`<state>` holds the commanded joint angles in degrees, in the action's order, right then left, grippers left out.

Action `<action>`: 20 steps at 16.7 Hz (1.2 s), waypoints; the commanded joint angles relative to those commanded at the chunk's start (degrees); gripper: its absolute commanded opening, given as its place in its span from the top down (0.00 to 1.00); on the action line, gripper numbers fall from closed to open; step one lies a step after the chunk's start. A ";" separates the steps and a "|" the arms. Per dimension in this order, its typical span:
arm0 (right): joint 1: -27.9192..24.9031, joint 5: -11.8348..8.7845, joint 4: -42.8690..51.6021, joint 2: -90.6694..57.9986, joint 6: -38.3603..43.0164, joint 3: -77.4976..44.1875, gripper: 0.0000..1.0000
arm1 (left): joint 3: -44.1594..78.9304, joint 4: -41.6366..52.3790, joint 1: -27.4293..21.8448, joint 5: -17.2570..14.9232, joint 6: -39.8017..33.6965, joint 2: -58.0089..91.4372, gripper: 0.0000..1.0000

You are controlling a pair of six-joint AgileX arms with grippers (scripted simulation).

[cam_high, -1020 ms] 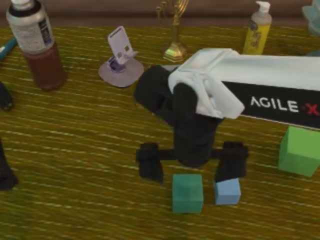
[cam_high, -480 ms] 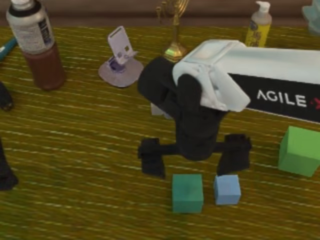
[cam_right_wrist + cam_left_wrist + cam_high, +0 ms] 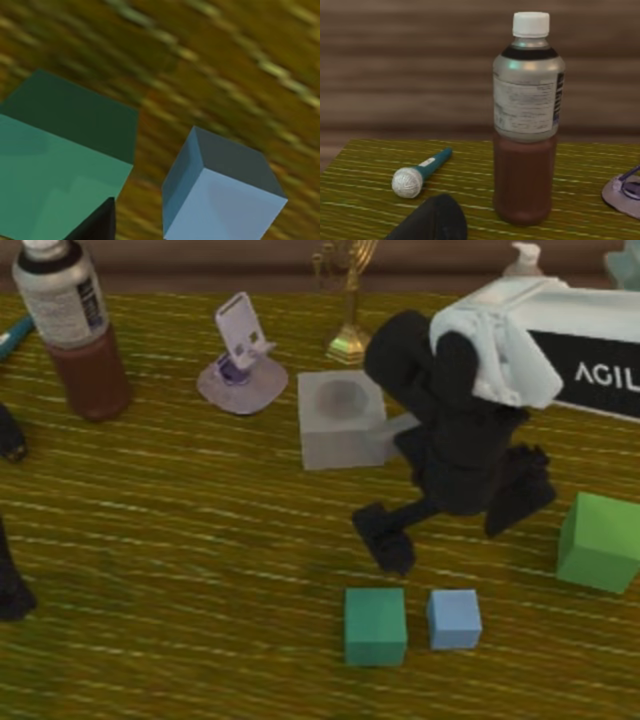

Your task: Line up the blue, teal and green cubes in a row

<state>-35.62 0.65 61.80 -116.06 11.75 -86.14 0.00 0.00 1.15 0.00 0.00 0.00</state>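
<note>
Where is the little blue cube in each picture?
Top view: the blue cube sits near the bottom, right of the middle, below the right end effector.
Left wrist view: not in it.
Right wrist view: the blue cube fills the lower right part.
Shared landmark: the teal cube beside it with a small gap, also seen in the right wrist view.

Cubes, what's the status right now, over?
Right gripper open, empty, above the table behind the teal cube and blue cube. Those two sit side by side; green cube apart at right. Nothing between them.
</note>
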 joint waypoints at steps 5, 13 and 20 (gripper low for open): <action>10.08 -0.29 -0.11 1.22 -32.29 3.44 0.00 | 0.00 0.00 0.00 0.00 0.00 0.00 0.00; 23.75 -0.52 -2.48 6.00 -70.75 8.33 0.00 | 0.00 0.00 0.00 0.00 0.00 0.00 0.00; 26.07 -0.60 -3.39 7.51 -75.94 9.18 0.00 | 0.00 0.00 0.00 0.00 0.00 0.00 0.00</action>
<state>-9.55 0.05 58.41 -108.55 -64.18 -76.96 0.00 0.00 1.15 0.00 0.00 0.00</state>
